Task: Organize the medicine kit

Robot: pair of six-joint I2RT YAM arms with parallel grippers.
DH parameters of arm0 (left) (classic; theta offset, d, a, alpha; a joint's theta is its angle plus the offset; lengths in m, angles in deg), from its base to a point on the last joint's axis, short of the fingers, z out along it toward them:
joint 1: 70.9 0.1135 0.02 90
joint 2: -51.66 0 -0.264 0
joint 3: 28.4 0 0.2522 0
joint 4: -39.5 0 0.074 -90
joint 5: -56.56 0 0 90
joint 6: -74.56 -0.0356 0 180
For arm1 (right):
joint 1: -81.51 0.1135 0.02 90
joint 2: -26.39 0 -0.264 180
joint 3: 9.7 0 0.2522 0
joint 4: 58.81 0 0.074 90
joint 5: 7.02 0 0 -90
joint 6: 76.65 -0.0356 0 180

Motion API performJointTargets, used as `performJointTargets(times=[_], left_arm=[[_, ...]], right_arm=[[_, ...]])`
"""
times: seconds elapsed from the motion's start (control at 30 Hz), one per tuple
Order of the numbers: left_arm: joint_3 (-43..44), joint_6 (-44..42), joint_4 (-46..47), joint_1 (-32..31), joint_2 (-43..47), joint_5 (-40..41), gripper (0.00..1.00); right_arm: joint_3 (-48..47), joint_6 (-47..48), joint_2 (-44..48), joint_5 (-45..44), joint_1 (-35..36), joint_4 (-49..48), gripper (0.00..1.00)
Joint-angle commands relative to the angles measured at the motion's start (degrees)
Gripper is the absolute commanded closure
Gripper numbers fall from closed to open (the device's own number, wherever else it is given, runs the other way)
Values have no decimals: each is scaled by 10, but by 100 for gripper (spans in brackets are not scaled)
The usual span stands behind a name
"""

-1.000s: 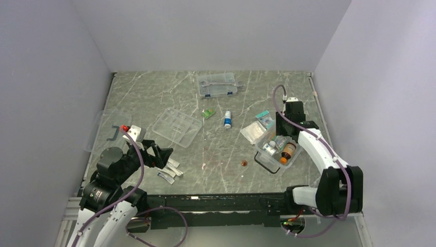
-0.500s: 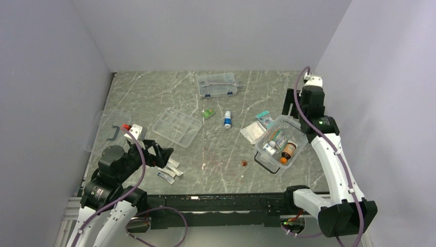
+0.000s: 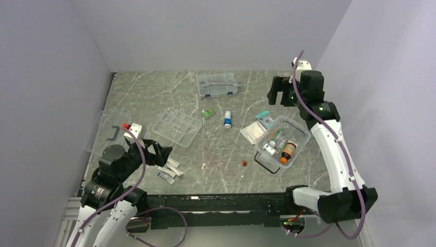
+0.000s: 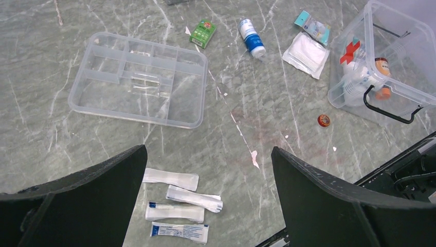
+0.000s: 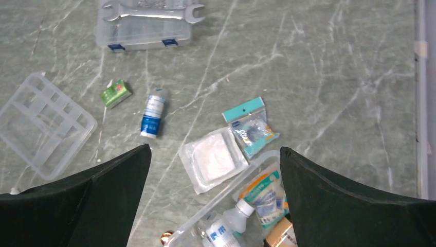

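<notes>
My right fingers (image 3: 276, 96) are wide, empty, high over the table's far right. Box (image 3: 295, 127) is just nearward. Gauze (image 3: 253, 132) and teal packet (image 3: 264, 117) lie at its far-left side, nearer my right arm. Left fingers (image 3: 162, 153) wide, empty.

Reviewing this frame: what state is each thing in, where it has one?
medicine box, lid off, upright, bottles and packets inside
lid, off, flat at table's left edge
divided tray, out of box, empty
blue-labelled bottle, lying on its side
left fingers, open, empty
right fingers, open, empty

Tiny red thing (image 4: 323, 120), perhaps a cap.
</notes>
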Motion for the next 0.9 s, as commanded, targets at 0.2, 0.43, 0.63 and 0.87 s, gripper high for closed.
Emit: performJointTargets(times=[0.2, 0.43, 0.63, 0.87], left_arm=[[21, 9, -3, -3, -9, 12, 1], [22, 8, -4, -3, -9, 12, 1], [21, 7, -3, -3, -7, 10, 1], [21, 5, -2, -3, -5, 5, 1]], right_arm=[[-92, 7, -157, -90, 107, 37, 8], [-145, -3, -267, -104, 111, 39, 15], [-204, 1, -372, -119, 111, 69, 25], [-252, 1, -465, -151, 110, 95, 27]])
